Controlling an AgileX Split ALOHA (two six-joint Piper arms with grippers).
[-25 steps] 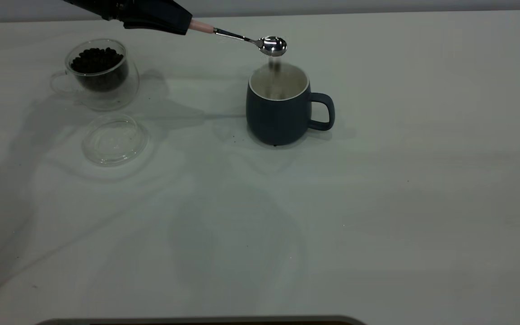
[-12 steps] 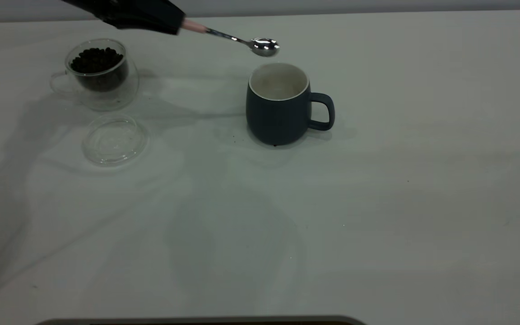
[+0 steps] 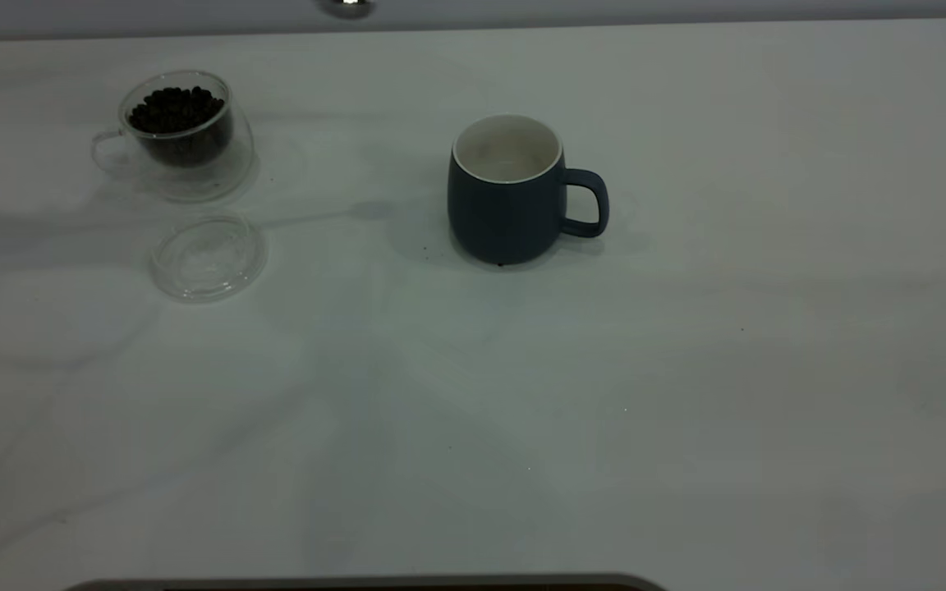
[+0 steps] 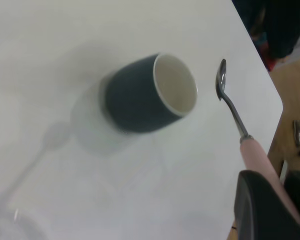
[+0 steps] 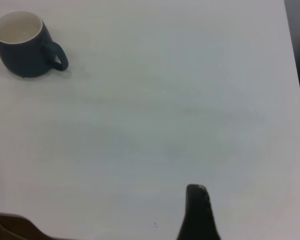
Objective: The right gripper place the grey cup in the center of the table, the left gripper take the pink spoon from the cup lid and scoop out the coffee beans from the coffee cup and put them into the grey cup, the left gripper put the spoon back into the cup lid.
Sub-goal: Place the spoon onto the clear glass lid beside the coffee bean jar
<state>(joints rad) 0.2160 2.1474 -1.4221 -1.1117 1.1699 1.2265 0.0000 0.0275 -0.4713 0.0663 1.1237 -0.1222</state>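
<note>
Open table [image 3: 686, 369] right of grey cup [image 3: 506, 197].

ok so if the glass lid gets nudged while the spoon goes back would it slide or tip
The cup lid lies flat and low on the smooth table, so it would probably slide, not tip. Thin clear glass suggests it is light and could chip. Its raised rim may catch the pink spoon.

My left gripper [image 4: 270, 205] is clamped on the pink spoon [image 4: 240, 127] by its handle, bowl empty, raised above the table [image 3: 686, 369]. The grey cup [image 3: 506, 193] stands upright, handle at three o'clock. At its nine o'clock: the coffee cup [image 3: 181, 135] holding coffee beans [image 3: 176, 108], the cup lid [image 3: 208, 256] just beside.
</note>
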